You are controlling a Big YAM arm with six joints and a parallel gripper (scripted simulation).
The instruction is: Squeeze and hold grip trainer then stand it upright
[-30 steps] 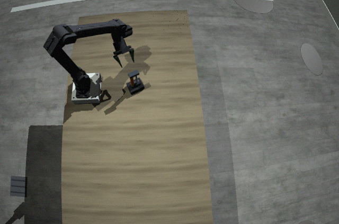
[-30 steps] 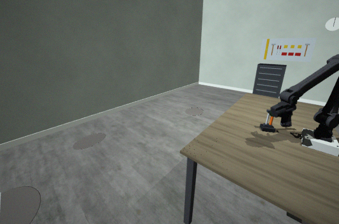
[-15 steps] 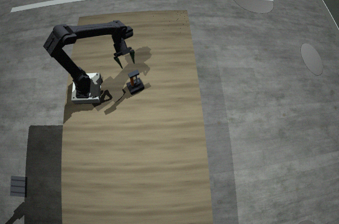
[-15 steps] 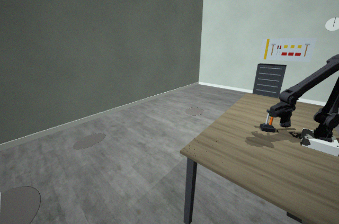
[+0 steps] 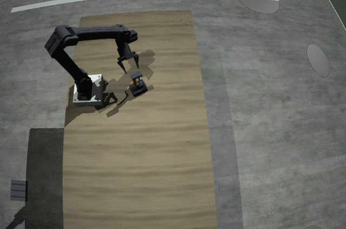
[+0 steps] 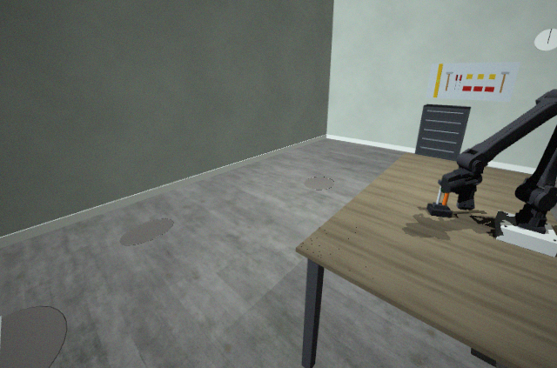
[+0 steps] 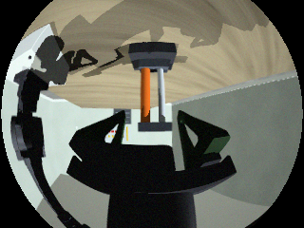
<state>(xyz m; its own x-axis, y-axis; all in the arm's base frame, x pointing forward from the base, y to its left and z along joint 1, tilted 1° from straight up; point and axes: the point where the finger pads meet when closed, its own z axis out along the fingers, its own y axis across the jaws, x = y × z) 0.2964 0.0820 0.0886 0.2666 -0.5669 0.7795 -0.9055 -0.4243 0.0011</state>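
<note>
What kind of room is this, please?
Probably a workshop or a lab. A tool board with hammers and other tools hangs on the far wall, a dark drawer cabinet stands below it, and a wooden table on a bare grey floor carries the robot arm and the grip trainer.

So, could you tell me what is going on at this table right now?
A single black robot arm is lining up on a grip trainer that stands upright on the wooden table. Its gripper is open, holds nothing, and sits short of the trainer. In the wrist view the orange foam bar and the thin grey bar stand apart, unsqueezed.
</note>
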